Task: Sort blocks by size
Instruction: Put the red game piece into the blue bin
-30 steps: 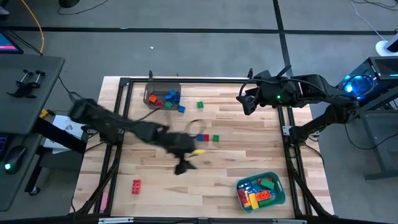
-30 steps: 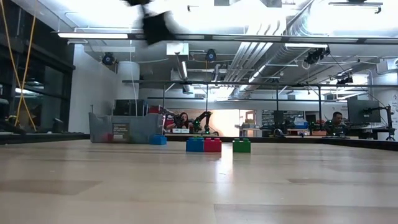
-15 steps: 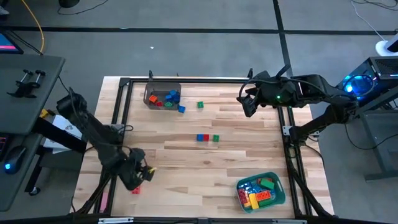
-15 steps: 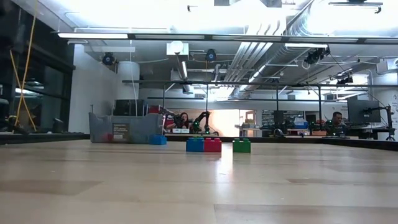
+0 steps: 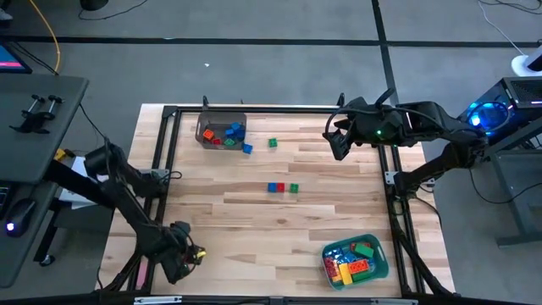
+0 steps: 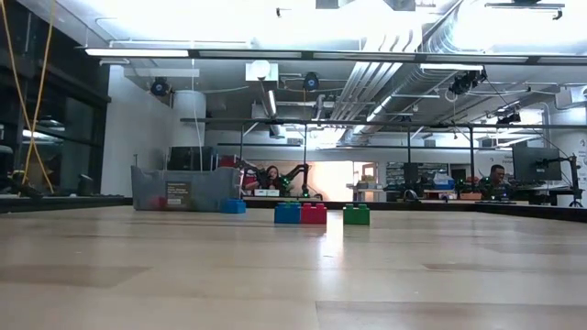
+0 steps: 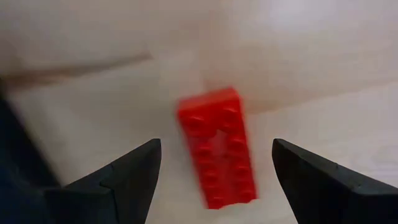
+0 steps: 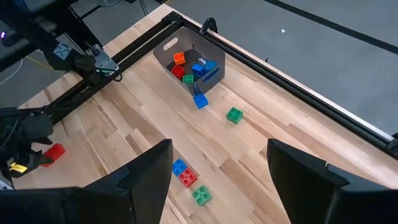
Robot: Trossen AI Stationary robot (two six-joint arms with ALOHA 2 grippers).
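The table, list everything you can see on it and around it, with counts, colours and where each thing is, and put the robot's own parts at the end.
Grey bin: one, far left of the table, holding small red, blue, green and orange blocks.
Teal bin: one, near right corner, holding longer blocks in yellow, red, green, blue and orange.
Blue block: one, on the table just outside the grey bin.
Green block: one, right of that blue block.
Row of three: blue, red, green, mid-table.
Red long block: one, near left, under the left gripper.
Left gripper: open, straddling the red long block.
Right gripper: open, waiting over the far right of the table.
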